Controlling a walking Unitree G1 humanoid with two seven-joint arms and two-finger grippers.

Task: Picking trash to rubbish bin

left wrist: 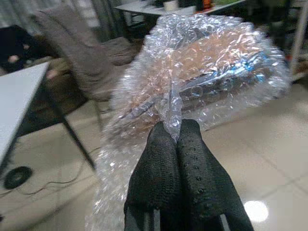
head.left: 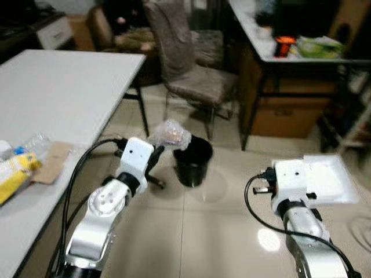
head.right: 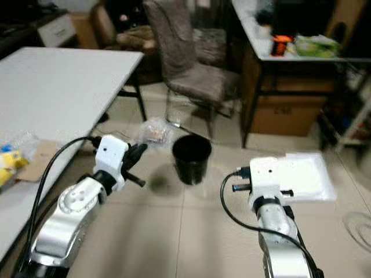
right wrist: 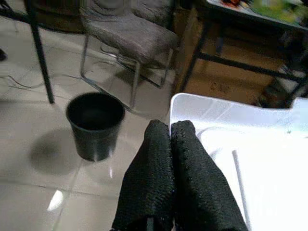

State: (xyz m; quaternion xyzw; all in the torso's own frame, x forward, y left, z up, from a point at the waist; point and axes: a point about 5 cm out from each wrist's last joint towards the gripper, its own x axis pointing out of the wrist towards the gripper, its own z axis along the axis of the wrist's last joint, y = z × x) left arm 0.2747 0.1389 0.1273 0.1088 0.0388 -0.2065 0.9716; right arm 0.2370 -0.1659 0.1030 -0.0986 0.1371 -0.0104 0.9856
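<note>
Left gripper (left wrist: 175, 132) is up front, its two black fingers (left wrist: 159, 163) pressed tight together on a pinch of crumpled bubble wrap (head.left: 169, 134), and that clear wad hangs in the air just to the robot's left of the black rubbish bin (head.left: 192, 160), near its rim but not over the opening. Over on the other side, the right gripper (right wrist: 169, 132) has its fingers (right wrist: 192, 168) closed as well, clamped on the edge of a flat white tray (head.left: 327, 179) held out above the tiled floor (head.left: 220, 231). At the near left, the white table (head.left: 64, 92) carries a yellow packet (head.left: 14, 171) beside a scrap of brown cardboard (head.left: 51, 162) and some clear plastic. The bin stands upright on the tiles, between the two arms and a little ahead of them. Behind it sits a grey fabric chair (head.left: 185, 58), and farther right a dark-legged desk (head.left: 272, 52) with a cardboard box (head.left: 287, 116) tucked beneath.
</note>
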